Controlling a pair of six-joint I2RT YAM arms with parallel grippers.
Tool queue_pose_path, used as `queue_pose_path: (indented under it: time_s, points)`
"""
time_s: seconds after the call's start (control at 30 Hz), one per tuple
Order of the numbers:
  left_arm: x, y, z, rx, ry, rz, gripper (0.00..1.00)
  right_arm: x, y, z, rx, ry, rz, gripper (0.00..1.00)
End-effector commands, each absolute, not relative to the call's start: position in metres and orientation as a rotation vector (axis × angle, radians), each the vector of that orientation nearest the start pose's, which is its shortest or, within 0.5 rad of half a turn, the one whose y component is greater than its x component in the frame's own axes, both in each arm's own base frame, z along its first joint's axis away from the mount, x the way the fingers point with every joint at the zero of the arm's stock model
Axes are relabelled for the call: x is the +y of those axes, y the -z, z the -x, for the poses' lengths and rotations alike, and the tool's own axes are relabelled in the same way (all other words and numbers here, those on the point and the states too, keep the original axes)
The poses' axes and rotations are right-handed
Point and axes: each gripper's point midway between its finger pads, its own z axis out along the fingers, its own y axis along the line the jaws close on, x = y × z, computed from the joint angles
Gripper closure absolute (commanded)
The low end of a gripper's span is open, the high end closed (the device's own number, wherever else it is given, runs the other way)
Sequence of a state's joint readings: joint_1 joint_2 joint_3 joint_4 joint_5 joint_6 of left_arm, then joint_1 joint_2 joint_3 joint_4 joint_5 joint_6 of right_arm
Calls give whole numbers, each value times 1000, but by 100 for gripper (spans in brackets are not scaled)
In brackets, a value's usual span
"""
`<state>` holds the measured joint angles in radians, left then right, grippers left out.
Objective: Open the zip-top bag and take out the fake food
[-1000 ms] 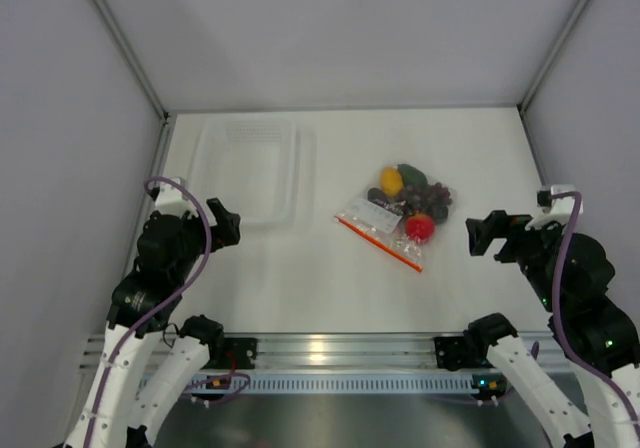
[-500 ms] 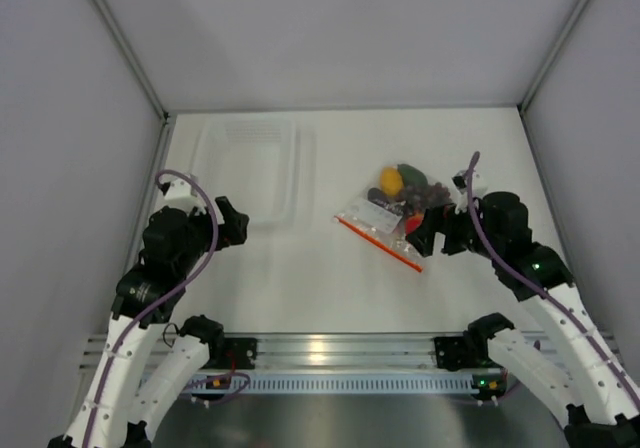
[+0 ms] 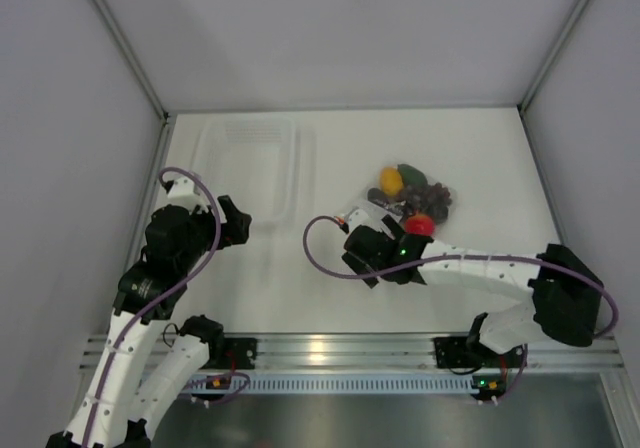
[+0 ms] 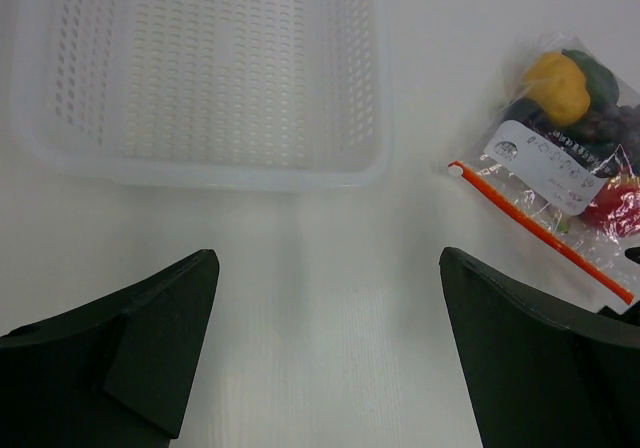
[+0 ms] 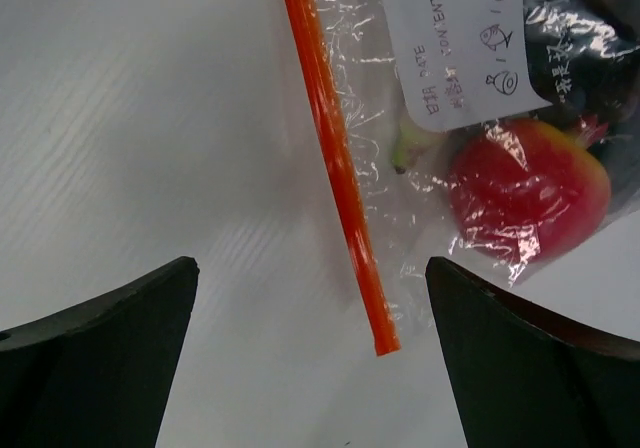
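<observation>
Several pieces of fake food [image 3: 418,200] sat packed inside the bag [image 4: 548,158]. The bag looked shut, with its red strip [image 5: 335,158] closed along one edge. I could pick out a red tomato [image 5: 525,193], a yellow piece [image 4: 556,86], a dark green piece [image 3: 411,175] and purple grapes [image 3: 434,200]. The bag lay flat on the table [image 3: 300,298], right of the middle.

The red strip was the part I cared about. It lay slanted on the table, on the side of the bag nearest my arms, with the food on the far side of it. In the right wrist camera, the strip ran down between the two fingers of the right claw [image 5: 312,268], and one end of it lay just there. So the right claw was over that end, much nearer to the bag than the other claw. Its fingers were wide apart and gripped nothing. I could not tell if they touched the table or the plastic.

The left claw [image 4: 328,258] hung well away, near the clear tray [image 4: 240,171]. Its fingers were wide apart too, with nothing between them. The other end of the strip pointed its way.
</observation>
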<state>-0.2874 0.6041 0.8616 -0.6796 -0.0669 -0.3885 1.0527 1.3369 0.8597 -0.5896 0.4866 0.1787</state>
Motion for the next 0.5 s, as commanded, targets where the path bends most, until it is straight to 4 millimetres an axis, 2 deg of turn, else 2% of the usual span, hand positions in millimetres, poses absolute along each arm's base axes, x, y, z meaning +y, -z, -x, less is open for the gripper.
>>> queue_pose_path:
  time_s: [0.0, 0.03, 0.17, 0.3, 0.47]
  points:
    - [-72, -261, -231, 1936, 380, 130, 1, 207, -103, -238, 2106, 422, 867, 1]
    - [-72, -261, -231, 1936, 380, 130, 1, 204, -92, -241, 2103, 483, 895, 1]
    - [-71, -262, -230, 1927, 379, 132, 1, 202, -71, -246, 2080, 564, 948, 1]
    - [-72, -262, -230, 1930, 382, 128, 1, 193, -75, -259, 1991, 707, 883, 1]
    - [-72, -264, -230, 1922, 383, 127, 1, 196, -65, -271, 1932, 816, 913, 16]
